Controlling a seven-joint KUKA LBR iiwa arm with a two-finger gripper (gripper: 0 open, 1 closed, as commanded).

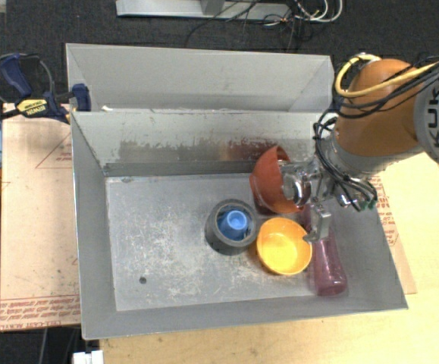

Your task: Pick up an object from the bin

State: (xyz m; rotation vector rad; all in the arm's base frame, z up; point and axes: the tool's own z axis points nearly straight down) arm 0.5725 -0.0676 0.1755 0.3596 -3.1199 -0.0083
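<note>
nearest the front wall of the grey metal bin (166,279), toward its right corner, a dull pink cylinder (328,270) is lying on its side, its length running from front to back. just beside it on the left, a yellow-orange bowl (283,247) is sitting upright with its opening facing up, its right rim reaching the pink cylinder. left of that bowl and a little further back, a grey roll of tape (217,237) is lying flat against the bowl's rim, and a blue round cap (236,221) is sitting inside the roll's hole.

further back, the gripper (310,207) is hanging low over the right half of the bin, just behind the yellow-orange bowl and above the far end of the pink cylinder. whether it is standing wide or narrow, or gripping anything, cannot be told from this view. its left side is meeting the right edge of a red-orange bowl (266,174), the thing lying closest to it. this bowl is tipping up on its edge rather than sitting flat, near the foot of the bin's back wall and right of the middle.

behind and to the right, the arm's orange cover (378,105) is leaning in over the bin's right rim, with dark cables (339,174) looping beneath it down to the wrist.
</note>
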